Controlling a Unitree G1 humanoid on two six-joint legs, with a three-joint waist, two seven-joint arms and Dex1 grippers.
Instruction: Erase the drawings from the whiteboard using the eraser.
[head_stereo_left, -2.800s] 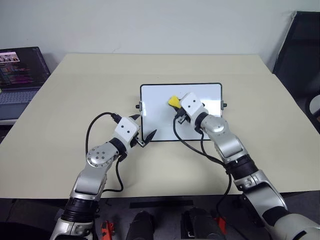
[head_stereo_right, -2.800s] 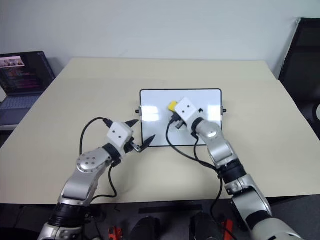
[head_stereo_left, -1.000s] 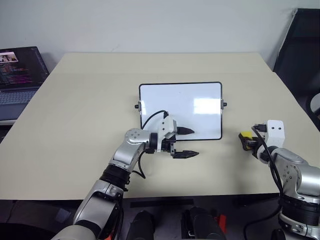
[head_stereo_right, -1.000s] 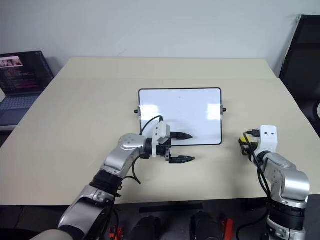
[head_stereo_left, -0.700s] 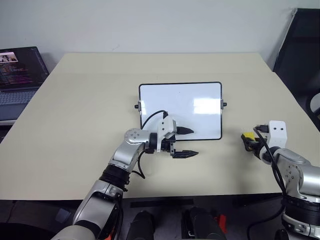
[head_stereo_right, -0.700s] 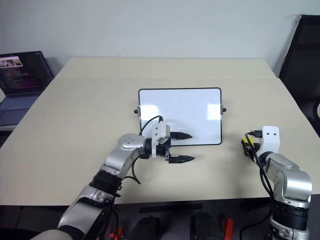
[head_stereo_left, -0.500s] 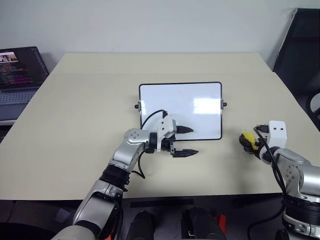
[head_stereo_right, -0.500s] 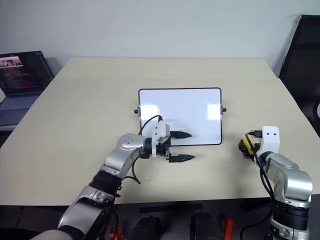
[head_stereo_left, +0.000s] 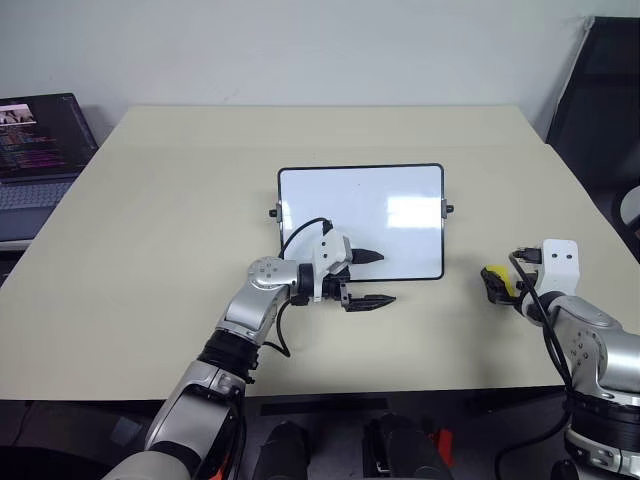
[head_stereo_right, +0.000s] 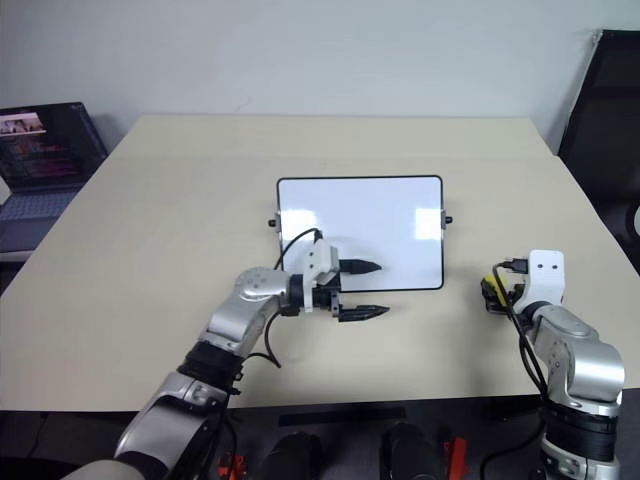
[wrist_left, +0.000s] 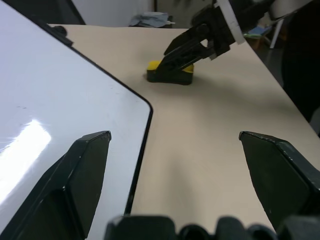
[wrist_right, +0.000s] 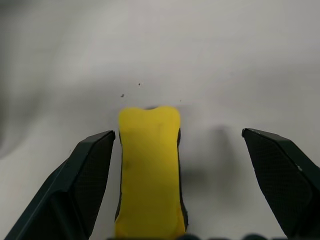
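Two claws are standing spread: the right claw (wrist_right: 175, 165) is straddling the eraser (wrist_right: 149, 170), which is lying loose on the surface (head_stereo_left: 180, 200), between its fingers. Lifting straight away would avoid nudging it. The left claw (head_stereo_left: 375, 278) is hovering over the whiteboard's (head_stereo_left: 360, 215) near edge, gripping nothing.

Evenly bright from overhead. Two glare patches on the whiteboard (head_stereo_left: 361, 222), at 3 and 9 o'clock. Soft shadows on the surface (head_stereo_left: 150, 250). Blurred near the eraser (wrist_right: 149, 170).
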